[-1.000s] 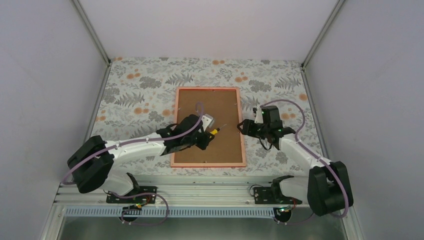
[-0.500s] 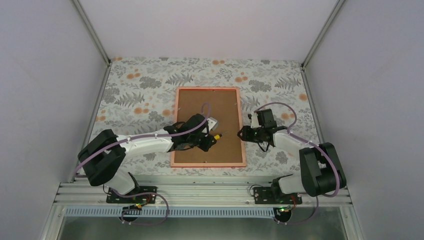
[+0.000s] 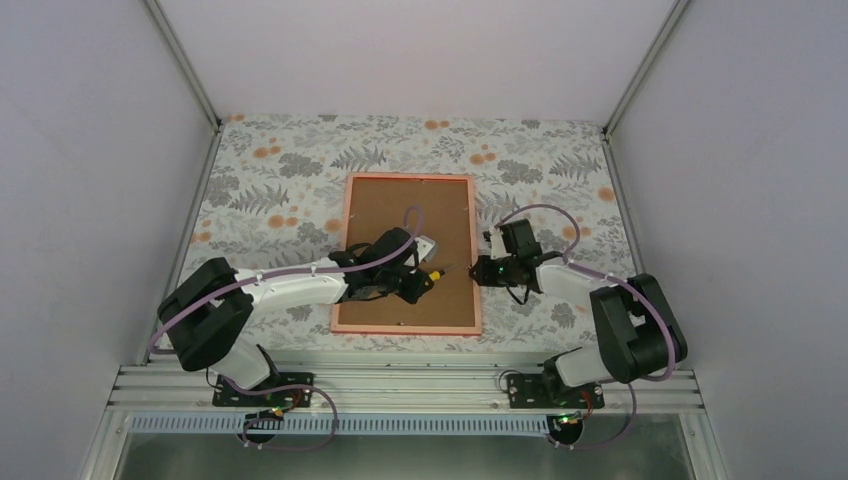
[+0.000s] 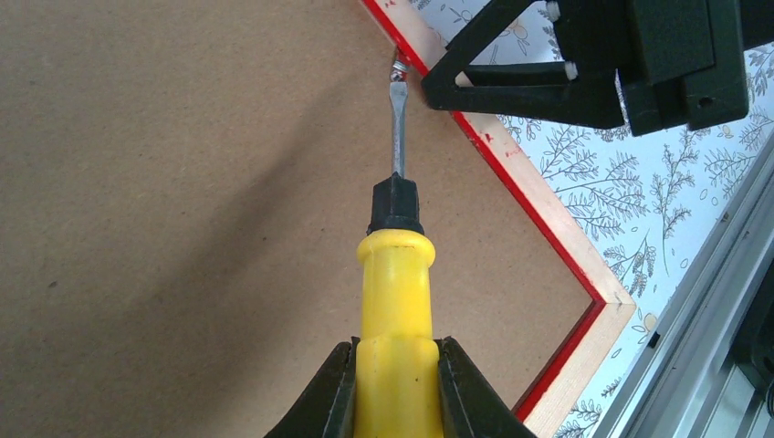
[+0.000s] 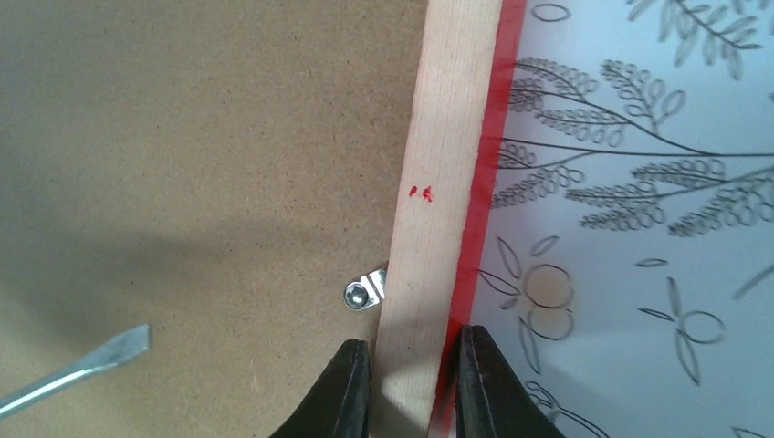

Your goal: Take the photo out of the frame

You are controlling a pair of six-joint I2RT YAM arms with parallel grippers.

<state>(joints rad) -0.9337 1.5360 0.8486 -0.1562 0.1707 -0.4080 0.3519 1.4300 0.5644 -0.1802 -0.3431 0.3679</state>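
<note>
The frame (image 3: 410, 177) lies face down on the patterned table, its brown fibreboard backing (image 3: 400, 215) up. The photo is hidden beneath the backing. My left gripper (image 3: 415, 275) is shut on a yellow-handled screwdriver (image 4: 395, 301). The blade tip is a little short of a small metal tab (image 4: 399, 66) by the frame's right rail (image 4: 548, 219). My right gripper (image 5: 413, 365) is shut on that rail (image 5: 447, 182), one finger on the inner edge and one on the red outer edge, just below the tab (image 5: 365, 290). The blade (image 5: 82, 365) shows at lower left in the right wrist view.
A floral cloth (image 3: 270, 190) covers the table, with white walls on three sides. An aluminium rail (image 3: 400, 385) carrying the arm bases runs along the near edge. The right gripper's black fingers (image 4: 548, 82) sit close beyond the screwdriver tip.
My right gripper has come down and closed on the frame's right rail. The frame has slid a little to the left. The left gripper keeps its hold on the screwdriver.
</note>
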